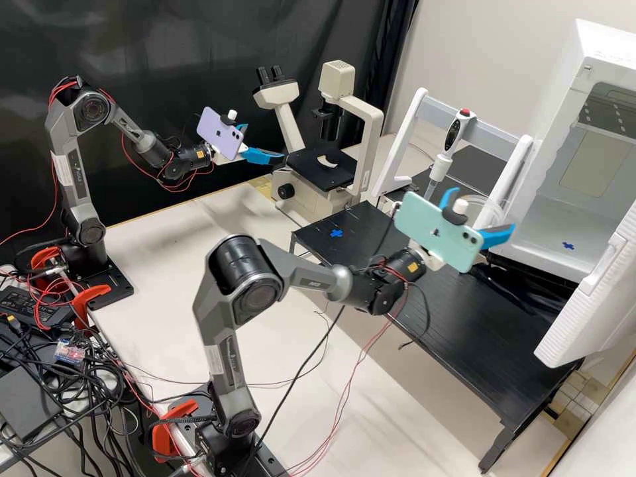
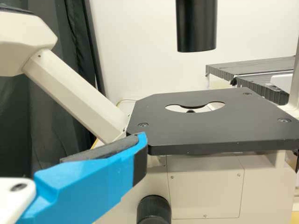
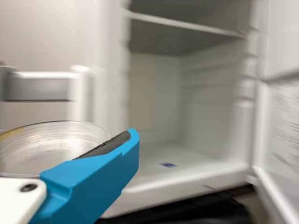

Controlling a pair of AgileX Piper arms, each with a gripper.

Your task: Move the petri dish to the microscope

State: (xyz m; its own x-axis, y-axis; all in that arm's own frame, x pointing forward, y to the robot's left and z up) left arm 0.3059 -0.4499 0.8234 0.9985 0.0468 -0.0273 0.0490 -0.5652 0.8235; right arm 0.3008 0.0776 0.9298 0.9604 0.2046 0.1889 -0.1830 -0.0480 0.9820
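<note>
Two arms point(image 1: 258, 291) elbow-bent | right gripper point(image 1: 483, 209) clasping petri dish point(image 3: 56, 144) | left gripper point(image 1: 264, 142) spread, near microscope point(image 1: 315, 173)

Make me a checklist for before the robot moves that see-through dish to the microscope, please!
1. Is the dish in the right hand? Ok.
2. Is it held up off the black bench? Ok.
3. Is it on the microscope yet? Not ok.
4. Is the left hand open? Ok.
5. Is the left hand out of the way? Not ok, I think: it's right beside the stage.
6. Is the dish's lid on? Cannot tell.
</note>
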